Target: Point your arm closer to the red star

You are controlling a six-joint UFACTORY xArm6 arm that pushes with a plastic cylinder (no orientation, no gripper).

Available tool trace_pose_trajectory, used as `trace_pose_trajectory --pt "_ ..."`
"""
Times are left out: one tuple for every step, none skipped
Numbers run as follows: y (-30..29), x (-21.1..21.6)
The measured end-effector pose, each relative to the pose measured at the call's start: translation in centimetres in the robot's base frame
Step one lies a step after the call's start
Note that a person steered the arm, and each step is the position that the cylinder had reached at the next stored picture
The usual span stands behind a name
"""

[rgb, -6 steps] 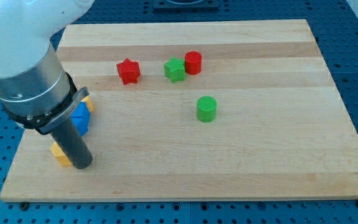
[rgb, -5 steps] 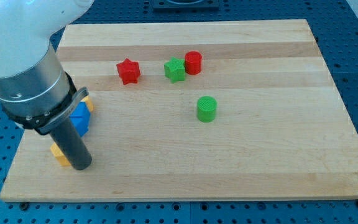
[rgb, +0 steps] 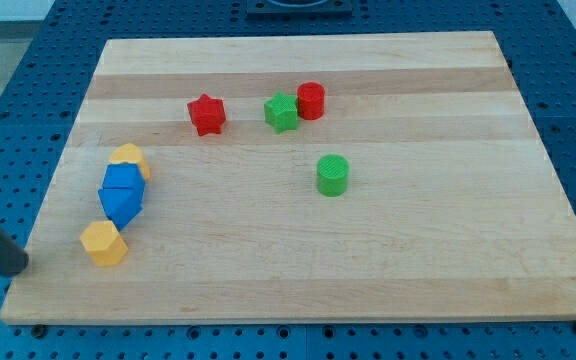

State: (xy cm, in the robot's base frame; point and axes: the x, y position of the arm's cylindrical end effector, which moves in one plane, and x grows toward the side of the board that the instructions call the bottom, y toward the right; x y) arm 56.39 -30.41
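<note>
The red star (rgb: 206, 114) lies on the wooden board (rgb: 368, 240) at the upper middle-left. My tip (rgb: 14, 268) is at the view's far left, at the board's lower-left edge, far below and left of the red star. Only the rod's lower end shows. The nearest block to my tip is a yellow block (rgb: 103, 243), a short way to its right.
A green star (rgb: 281, 111) touches a red cylinder (rgb: 311, 101) right of the red star. A green cylinder (rgb: 333, 174) lies lower right. Two blue blocks (rgb: 123, 192) and another yellow block (rgb: 128, 159) cluster at the left.
The arm has swung away to the view's left, uncovering the blue and yellow blocks. My tip moved from beside the lower yellow block to the board's left edge.
</note>
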Motion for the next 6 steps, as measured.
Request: trace_pose_trajectory --pt "0.0 -6.7" --pt "0.5 -14.4" --pt "2.2 -21.4" --pt "4.6 -27.5" --pt "7.0 -27.7" --pt "7.7 -26.1"
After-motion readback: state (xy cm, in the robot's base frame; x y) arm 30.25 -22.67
